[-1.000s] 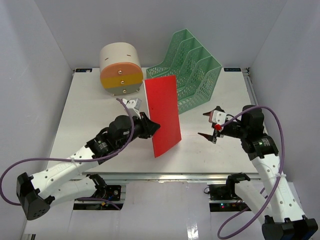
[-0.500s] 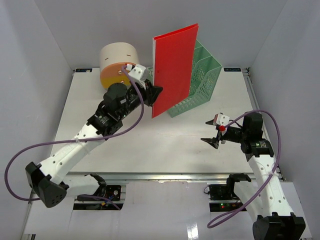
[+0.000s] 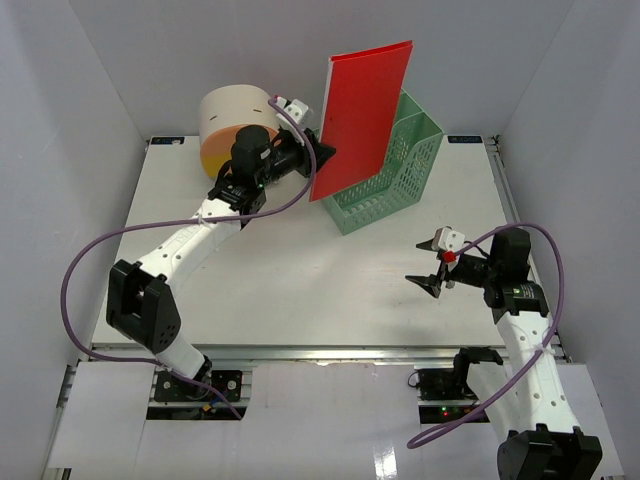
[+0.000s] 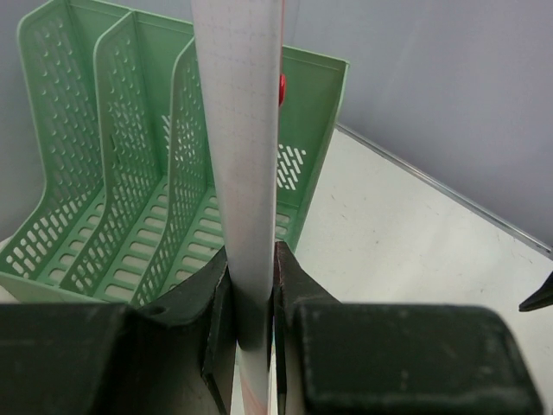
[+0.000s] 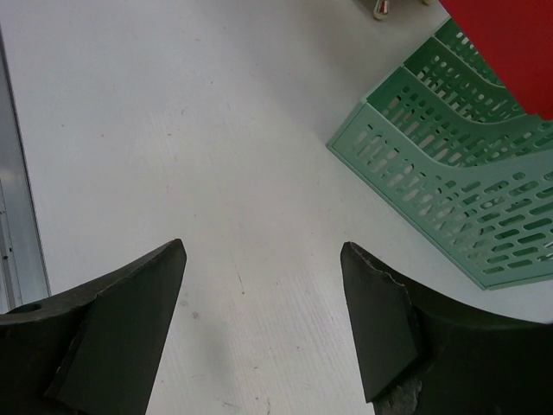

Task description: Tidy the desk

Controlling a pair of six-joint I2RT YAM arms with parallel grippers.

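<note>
My left gripper (image 3: 322,155) is shut on the side edge of a red folder (image 3: 365,115), holding it upright in the air over the green mesh file rack (image 3: 395,170) at the back of the white desk (image 3: 300,270). The left wrist view shows the folder (image 4: 238,156) edge-on, pinched between the left gripper's (image 4: 251,294) fingers, with the rack's slots (image 4: 112,181) just beyond and left of it. Over the desk's right side my right gripper (image 3: 425,263) hangs open and holds nothing. In its wrist view this gripper (image 5: 261,245) has only bare desk (image 5: 173,130) between its fingers.
A beige round drawer box (image 3: 232,125) stands at the back left, close behind my left wrist. The rack (image 5: 467,173) and a corner of the folder (image 5: 510,43) show at the right wrist view's upper right. A metal rail (image 3: 320,350) runs along the front edge; walls enclose three sides.
My left arm has carried the red folder up and back from the desk's middle to above the file rack. The right arm has drawn back slightly, its jaws a little narrower.
</note>
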